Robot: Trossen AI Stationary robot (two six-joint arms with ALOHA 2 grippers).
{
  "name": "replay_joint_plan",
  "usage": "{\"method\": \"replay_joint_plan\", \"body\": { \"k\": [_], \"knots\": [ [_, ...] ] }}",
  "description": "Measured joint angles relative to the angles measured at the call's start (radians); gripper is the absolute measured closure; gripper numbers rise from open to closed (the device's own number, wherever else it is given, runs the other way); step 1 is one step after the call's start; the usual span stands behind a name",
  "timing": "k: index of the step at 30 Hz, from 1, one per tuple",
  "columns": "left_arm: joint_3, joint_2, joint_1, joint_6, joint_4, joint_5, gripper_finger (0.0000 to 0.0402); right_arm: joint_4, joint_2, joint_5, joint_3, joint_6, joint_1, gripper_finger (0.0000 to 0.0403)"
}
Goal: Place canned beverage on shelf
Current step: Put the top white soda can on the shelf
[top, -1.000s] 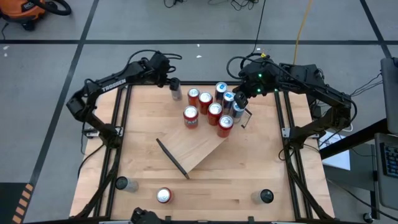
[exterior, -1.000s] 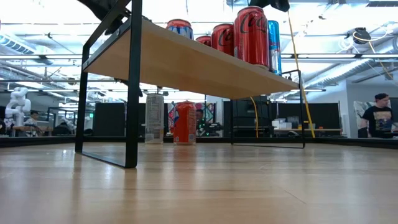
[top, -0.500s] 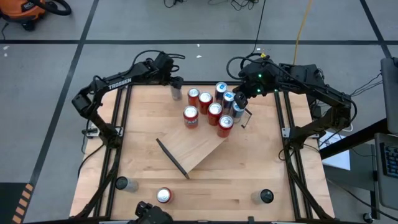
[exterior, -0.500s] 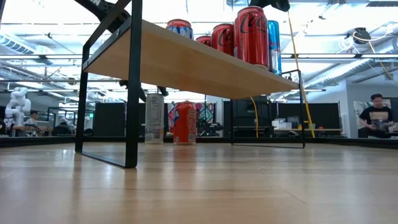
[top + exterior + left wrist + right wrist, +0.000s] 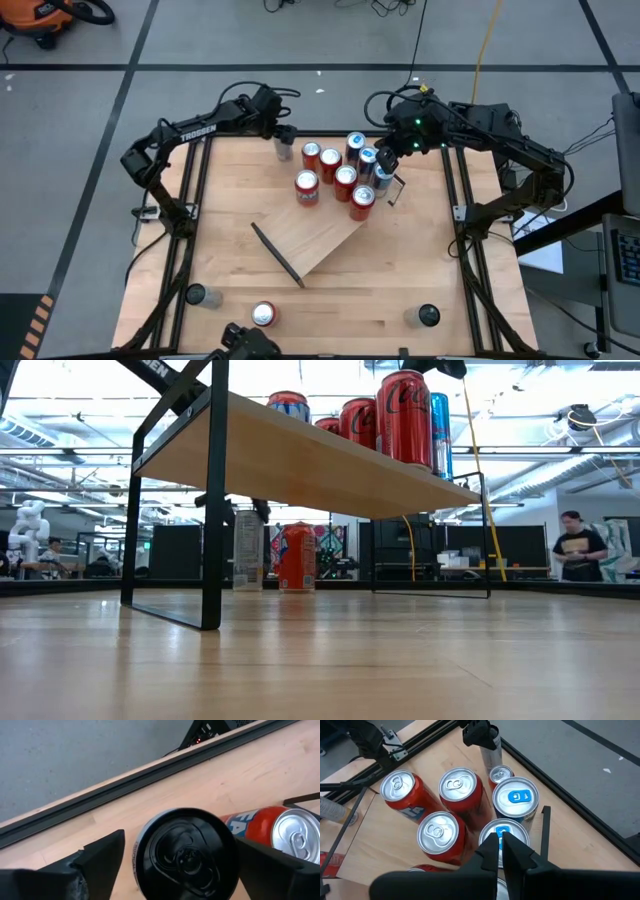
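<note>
1. The left gripper [image 5: 180,870] straddled a slim silver can with a black top [image 5: 186,851], one finger [image 5: 95,862] on each side, jaws wide and showing daylight between pads and can wall; nothing was gripped yet.
2. That can stood upright on the tabletop [image 5: 220,230] at its far edge, just beside the shelf [image 5: 315,235] and apart from the cans already on it.
3. It would likely handle as a stiff, smooth cylinder, slippery on its sides and, if full, fairly heavy; its thin wall would dent under hard squeezing. The mid-body, pads opposite each other, looked the sound place to hold.
4. An orange Fanta can [image 5: 277,827] stood near it on the tabletop.
5. The right gripper [image 5: 500,851] hung pinched shut over the shelved cans, above a blue-tabbed can [image 5: 516,800].
6. Against the earlier high view, the left arm had reached farther forward to the silver can and its jaws had begun narrowing; the right arm and the cans had not moved.
</note>
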Motion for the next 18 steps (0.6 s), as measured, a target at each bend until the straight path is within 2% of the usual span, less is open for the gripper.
{"method": "replay_joint_plan", "body": {
  "k": [10, 18],
  "knots": [
    [0.001, 0.0, 0.0, 0.024, -0.032, 0.0, 0.013, 0.002, 0.0, 0.0, 0.0, 0.0, 0.0, 0.0402],
    [-0.001, -0.041, 0.0, 0.025, -0.123, -0.008, 0.0141, 0.007, 0.0, 0.001, 0.0, 0.0, 0.0, 0.0402]
  ]
}}
